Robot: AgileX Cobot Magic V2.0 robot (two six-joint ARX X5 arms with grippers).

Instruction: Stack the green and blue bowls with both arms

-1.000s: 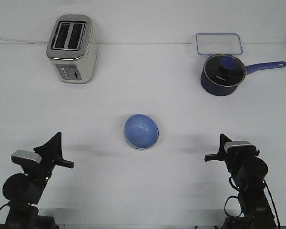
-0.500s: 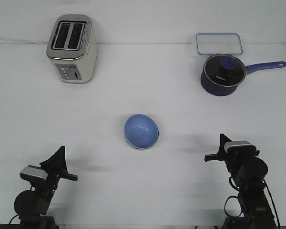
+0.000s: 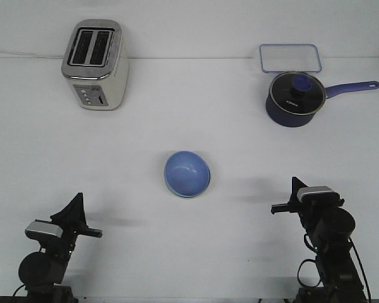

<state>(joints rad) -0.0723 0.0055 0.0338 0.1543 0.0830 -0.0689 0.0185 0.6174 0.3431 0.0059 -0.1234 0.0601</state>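
Observation:
The blue bowl (image 3: 187, 173) sits upright in the middle of the table. A thin pale rim shows along its lower left edge, which looks like the green bowl (image 3: 170, 187) nested under it, almost wholly hidden. My left gripper (image 3: 79, 218) is low at the front left, well away from the bowls, with nothing in it. At the front right, my right gripper (image 3: 289, 197) is also apart from them and holds nothing. Both are seen side-on, so the gap between their fingers does not show.
A cream toaster (image 3: 95, 64) stands at the back left. At the back right are a dark navy saucepan (image 3: 294, 98) with a glass lid, its handle pointing right, and a clear blue-rimmed container (image 3: 290, 57) behind it.
My left arm has dropped and pulled back toward the table's front edge, then settled. The right arm and the bowls have not moved.

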